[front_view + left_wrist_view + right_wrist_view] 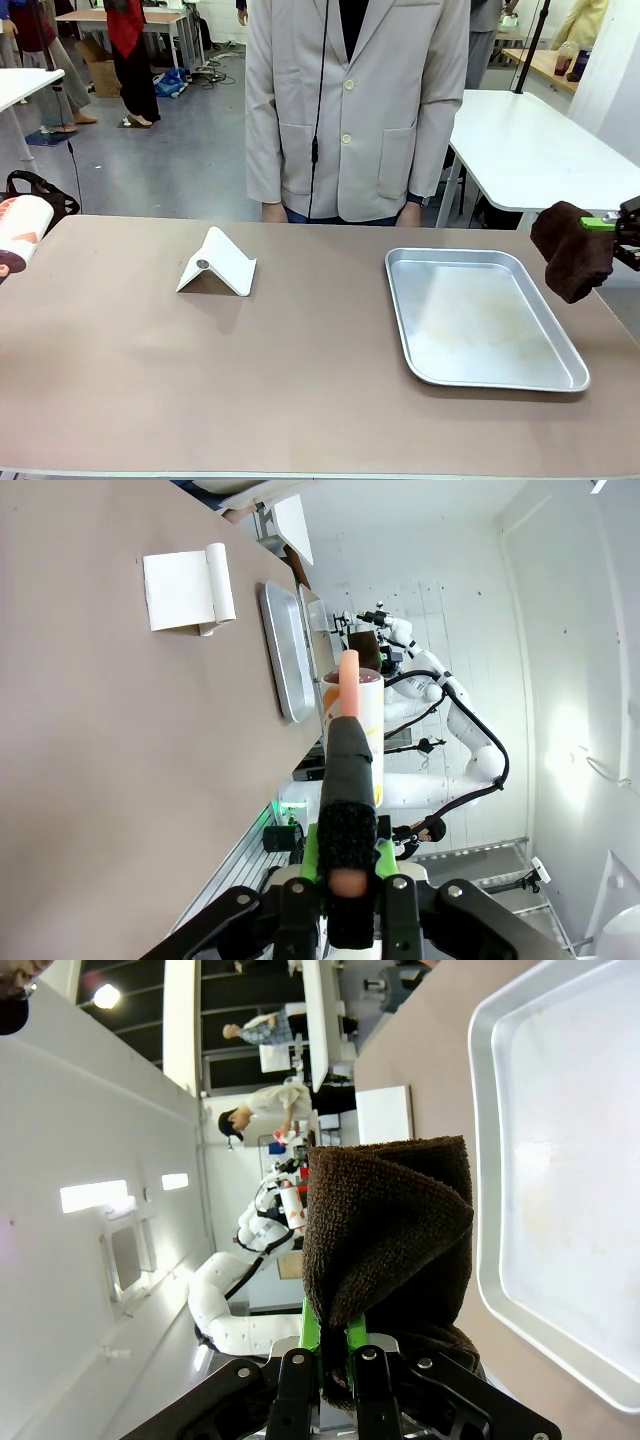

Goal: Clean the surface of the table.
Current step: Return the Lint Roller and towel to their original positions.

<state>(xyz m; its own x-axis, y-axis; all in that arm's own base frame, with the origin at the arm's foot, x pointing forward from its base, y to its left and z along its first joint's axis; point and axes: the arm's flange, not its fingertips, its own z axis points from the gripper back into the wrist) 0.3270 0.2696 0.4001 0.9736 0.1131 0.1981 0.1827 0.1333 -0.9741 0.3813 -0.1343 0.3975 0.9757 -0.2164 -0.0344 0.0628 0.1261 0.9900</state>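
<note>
The table (pixel 300 380) has a wide brownish-taupe top. At its right edge my right gripper (pixel 610 228) is shut on a dark brown cloth (pixel 572 250), which hangs above the table's edge beside the tray. In the right wrist view the folded cloth (pixel 390 1220) stands up from between the gripper's (pixel 335 1330) green pads. At the far left a white lint roller with orange print (pixel 20 230) hangs over the table's left end. My left gripper (pixel 346 780) is shut on this lint roller (pixel 365 730).
A shiny metal tray (pixel 400 300) lies right of centre with nothing in it. A white folded stand (pixel 215 262) sits left of centre. A person in a beige jacket (pixel 350 110) stands at the far edge, hands at the table's rim. White tables stand behind.
</note>
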